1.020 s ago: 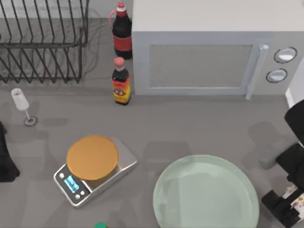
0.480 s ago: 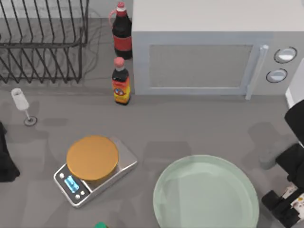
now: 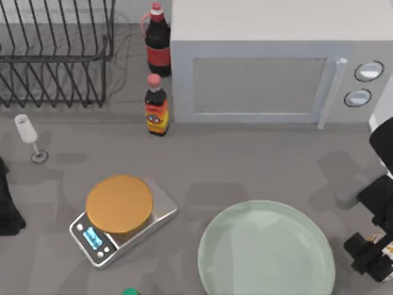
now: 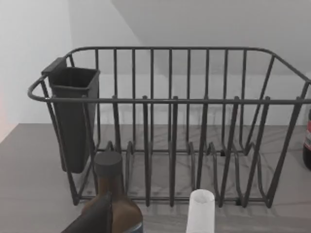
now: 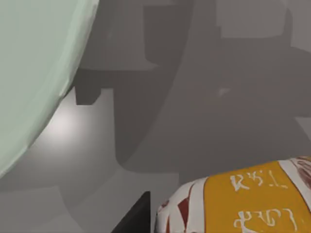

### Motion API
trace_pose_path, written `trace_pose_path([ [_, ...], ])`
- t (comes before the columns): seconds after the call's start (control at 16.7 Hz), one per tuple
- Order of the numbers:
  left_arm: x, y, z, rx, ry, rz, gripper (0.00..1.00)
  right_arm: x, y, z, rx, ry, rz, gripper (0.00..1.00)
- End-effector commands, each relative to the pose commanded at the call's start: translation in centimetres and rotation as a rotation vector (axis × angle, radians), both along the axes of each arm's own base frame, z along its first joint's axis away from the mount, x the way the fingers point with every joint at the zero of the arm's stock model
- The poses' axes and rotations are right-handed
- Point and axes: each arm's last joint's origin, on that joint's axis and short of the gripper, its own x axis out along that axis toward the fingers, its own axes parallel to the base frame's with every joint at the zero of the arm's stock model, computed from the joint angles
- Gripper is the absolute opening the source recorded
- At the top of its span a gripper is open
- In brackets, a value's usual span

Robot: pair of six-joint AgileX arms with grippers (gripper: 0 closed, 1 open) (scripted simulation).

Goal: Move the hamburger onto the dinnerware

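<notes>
Right gripper (image 3: 376,257), black, sits at the near right corner of the grey table (image 3: 258,166), just right of the large round pale mint-green plate (image 3: 266,250); cannot tell how its fingers stand. A bit of the white-and-orange wrapped hamburger (image 3: 388,249) shows at the gripper, right at the top view's right edge. In the right wrist view the paper-wrapped hamburger (image 5: 243,201), orange panel with white marks, sits close under the camera beside a dark finger (image 5: 132,218), with the plate's raised rim (image 5: 36,82) off to one side and bare grey table between them. Hamburger is off the plate, apart from its rim. Plate holds nothing.

Open table runs between the plate and the white microwave (image 3: 270,61) at the far right.

Left of the plate: silver kitchen scale with flat orange disc top (image 3: 121,217). Far left: dark wire dish rack (image 3: 55,52), nothing in its slots; a dark cup-shaped holder (image 4: 73,116) hangs at one end of it. Two dark bottles with red caps (image 3: 156,104) stand between rack and microwave. Small white-topped stemmed glass (image 3: 27,136) near the left edge.

Left arm (image 3: 7,206) parked at the left edge.
</notes>
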Motion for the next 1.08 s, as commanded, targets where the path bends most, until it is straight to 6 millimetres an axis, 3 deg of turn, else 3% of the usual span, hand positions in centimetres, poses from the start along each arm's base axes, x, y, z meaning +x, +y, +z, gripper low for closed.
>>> trace_pose_path([
  [0.48, 0.0, 0.0, 0.0, 0.000, 0.000, 0.000, 1.00, -0.5, -0.2, 7.9, -0.005, 0.016, -0.004, 0.00],
  [0.9, 0.0, 0.0, 0.0, 0.000, 0.000, 0.000, 1.00, -0.6, -0.1, 8.0, -0.004, 0.015, 0.006, 0.00],
  [1.08, 0.0, 0.0, 0.0, 0.000, 0.000, 0.000, 1.00, -0.7, 0.5, 7.7, -0.003, 0.018, 0.117, 0.00],
])
